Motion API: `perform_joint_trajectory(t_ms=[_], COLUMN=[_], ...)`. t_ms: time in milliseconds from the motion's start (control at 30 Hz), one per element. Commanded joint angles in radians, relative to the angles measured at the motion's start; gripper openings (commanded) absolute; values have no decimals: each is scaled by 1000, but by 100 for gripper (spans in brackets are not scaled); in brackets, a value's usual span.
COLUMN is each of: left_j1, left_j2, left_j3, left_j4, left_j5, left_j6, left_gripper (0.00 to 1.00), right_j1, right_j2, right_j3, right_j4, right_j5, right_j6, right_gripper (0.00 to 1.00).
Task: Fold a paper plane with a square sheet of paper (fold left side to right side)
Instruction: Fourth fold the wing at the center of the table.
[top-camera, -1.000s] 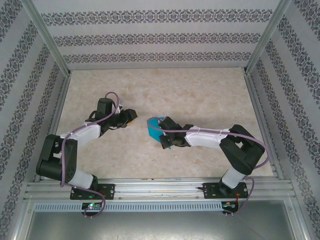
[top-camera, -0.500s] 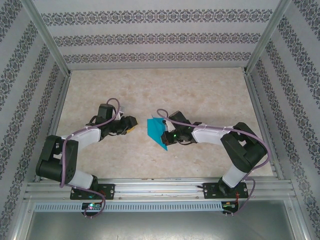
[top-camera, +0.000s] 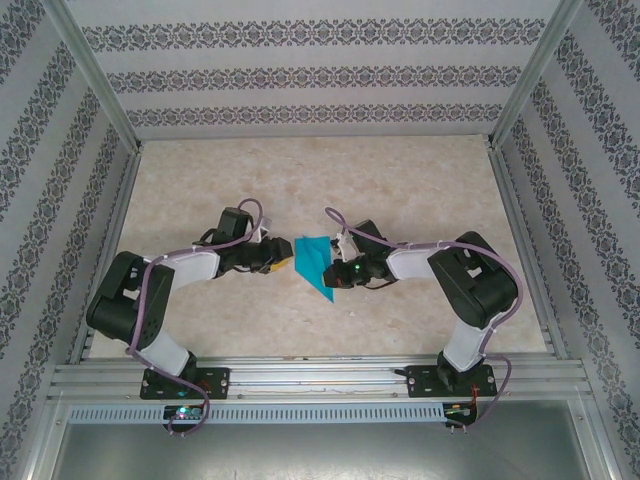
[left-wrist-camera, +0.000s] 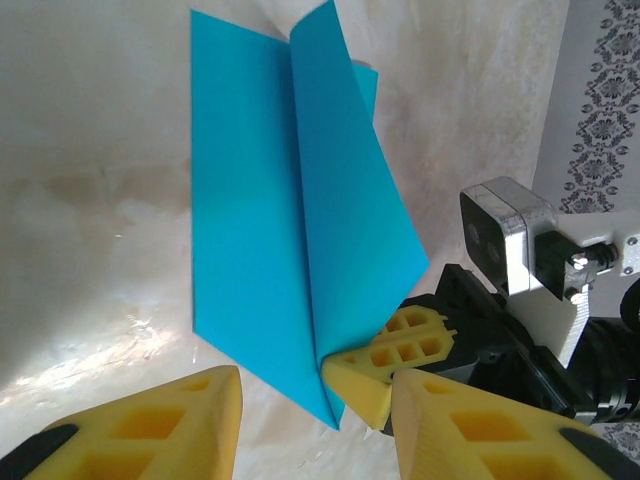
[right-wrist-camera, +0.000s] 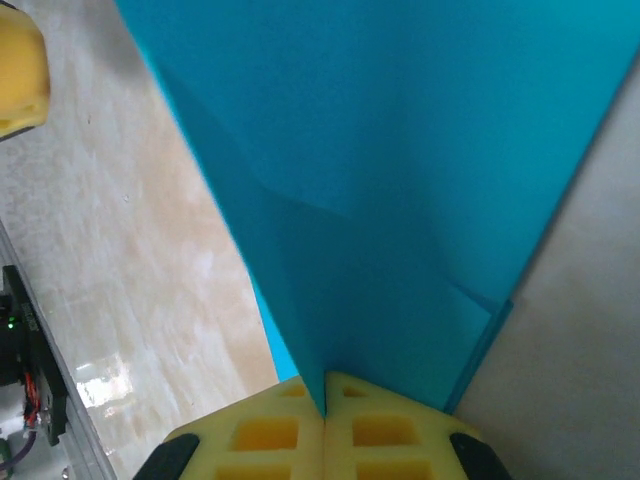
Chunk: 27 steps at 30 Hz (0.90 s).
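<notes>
The teal-blue sheet of paper (top-camera: 312, 258) lies mid-table, folded into a pointed dart shape with its tip toward the near edge. In the left wrist view the paper (left-wrist-camera: 270, 230) has one flap standing up along the centre crease. My right gripper (top-camera: 336, 272) is shut on the lower edge of that flap, its yellow fingers (left-wrist-camera: 385, 372) pinching it near the tip. The right wrist view has the paper (right-wrist-camera: 400, 180) rising out of the shut right gripper (right-wrist-camera: 323, 412). My left gripper (top-camera: 284, 265) is open just left of the paper, and its fingers are beside the paper's left edge.
The beige table (top-camera: 400, 180) is fenced by metal rails (top-camera: 120, 230) and patterned walls on three sides. The right wrist's camera housing (left-wrist-camera: 500, 235) sits close behind the paper. A left fingertip (right-wrist-camera: 20, 75) shows at the paper's far side.
My left gripper has slid right, up to the paper's left edge. The right gripper has stayed at about the same spot, and the paper it holds looks much the same.
</notes>
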<state>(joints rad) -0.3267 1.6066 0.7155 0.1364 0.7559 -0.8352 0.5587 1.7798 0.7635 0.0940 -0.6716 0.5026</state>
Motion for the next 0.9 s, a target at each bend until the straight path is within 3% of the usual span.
perform_joint_trajectory(t_ms=[0, 400, 867], left_j1=[-35, -129, -151], left_j2=[33, 194, 310], left_j3=[40, 187, 312], left_j4=[51, -4, -183], left_j5=[7, -38, -126], left_j6=[-23, -12, 39], left_gripper=[43, 44, 45], right_j1=[-11, -20, -25], right_j2=[22, 39, 47], right_j3=[-21, -29, -29], right_j4=[31, 53, 60], right_j5=[-43, -68, -80], right_j6=[10, 17, 24], right_gripper=[0, 0, 1])
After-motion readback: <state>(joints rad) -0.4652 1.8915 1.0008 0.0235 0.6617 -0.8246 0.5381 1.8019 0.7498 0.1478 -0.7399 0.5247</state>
